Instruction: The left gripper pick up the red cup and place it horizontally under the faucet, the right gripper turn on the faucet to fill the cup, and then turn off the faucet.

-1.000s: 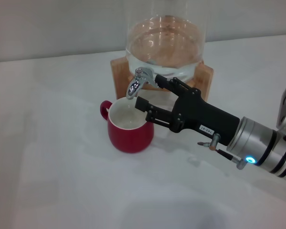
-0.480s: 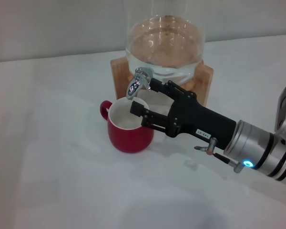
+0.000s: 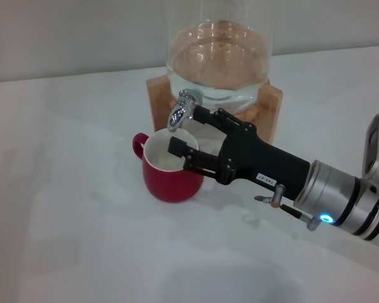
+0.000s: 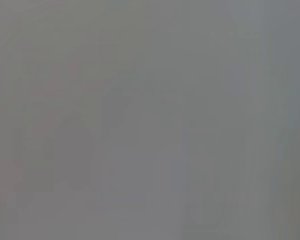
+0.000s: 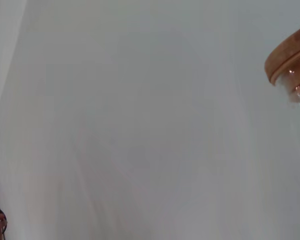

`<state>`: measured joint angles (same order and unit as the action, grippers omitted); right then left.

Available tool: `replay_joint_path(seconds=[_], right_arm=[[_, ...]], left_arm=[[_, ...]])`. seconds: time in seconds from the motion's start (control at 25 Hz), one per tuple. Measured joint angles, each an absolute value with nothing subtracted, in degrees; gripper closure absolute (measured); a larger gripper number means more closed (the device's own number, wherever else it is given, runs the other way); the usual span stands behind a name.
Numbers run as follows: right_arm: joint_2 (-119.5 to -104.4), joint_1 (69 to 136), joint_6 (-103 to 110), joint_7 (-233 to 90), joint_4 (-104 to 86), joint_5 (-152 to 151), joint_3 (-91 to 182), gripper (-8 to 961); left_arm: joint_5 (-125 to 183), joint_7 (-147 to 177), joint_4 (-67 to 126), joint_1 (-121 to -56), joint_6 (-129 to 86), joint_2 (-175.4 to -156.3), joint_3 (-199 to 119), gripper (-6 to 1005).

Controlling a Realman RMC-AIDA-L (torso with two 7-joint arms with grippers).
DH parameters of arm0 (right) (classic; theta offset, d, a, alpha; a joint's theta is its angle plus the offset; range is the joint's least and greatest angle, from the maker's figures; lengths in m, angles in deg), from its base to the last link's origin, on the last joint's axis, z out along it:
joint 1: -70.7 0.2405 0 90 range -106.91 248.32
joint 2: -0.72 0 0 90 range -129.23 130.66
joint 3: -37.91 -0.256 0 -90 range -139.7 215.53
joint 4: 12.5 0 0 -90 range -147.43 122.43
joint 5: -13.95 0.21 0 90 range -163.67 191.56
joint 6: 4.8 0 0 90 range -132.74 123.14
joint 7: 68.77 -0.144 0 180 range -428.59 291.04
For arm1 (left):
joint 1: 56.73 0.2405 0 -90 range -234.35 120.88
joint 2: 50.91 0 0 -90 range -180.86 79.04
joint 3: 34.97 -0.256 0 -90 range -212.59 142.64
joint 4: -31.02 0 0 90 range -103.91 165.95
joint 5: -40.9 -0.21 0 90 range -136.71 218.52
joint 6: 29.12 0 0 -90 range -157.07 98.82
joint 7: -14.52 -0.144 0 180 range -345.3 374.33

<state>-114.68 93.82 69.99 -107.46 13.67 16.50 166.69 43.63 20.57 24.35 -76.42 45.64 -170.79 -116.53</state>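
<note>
The red cup (image 3: 172,178) stands upright on the white table, its white inside facing up, directly below the spout of the chrome faucet (image 3: 182,108). Its loop handle points to the left in the head view. My right gripper (image 3: 186,129) is open. Its upper finger reaches to just beside the faucet's lever, and its lower finger hangs over the cup's right rim. I cannot tell whether water is running. My left gripper is out of view, and the left wrist view shows only flat grey.
The glass dispenser (image 3: 218,57) holds clear water and sits on a wooden stand (image 3: 273,101) at the back of the table (image 3: 63,208). The dispenser's wooden lid also shows in the right wrist view (image 5: 289,57).
My right gripper has moved left toward the faucet, so its upper finger is now beside the lever and its lower finger is over the cup's rim. The cup has not moved.
</note>
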Motion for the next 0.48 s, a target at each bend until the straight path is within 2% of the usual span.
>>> replay_joint_path(seconds=[0.48], right_arm=[[-114.68,93.82,69.83,-107.54,14.94,16.49,167.38,85]], left_arm=[[43.63,20.58,24.4,-76.42,45.58,-170.79,-116.53,370]])
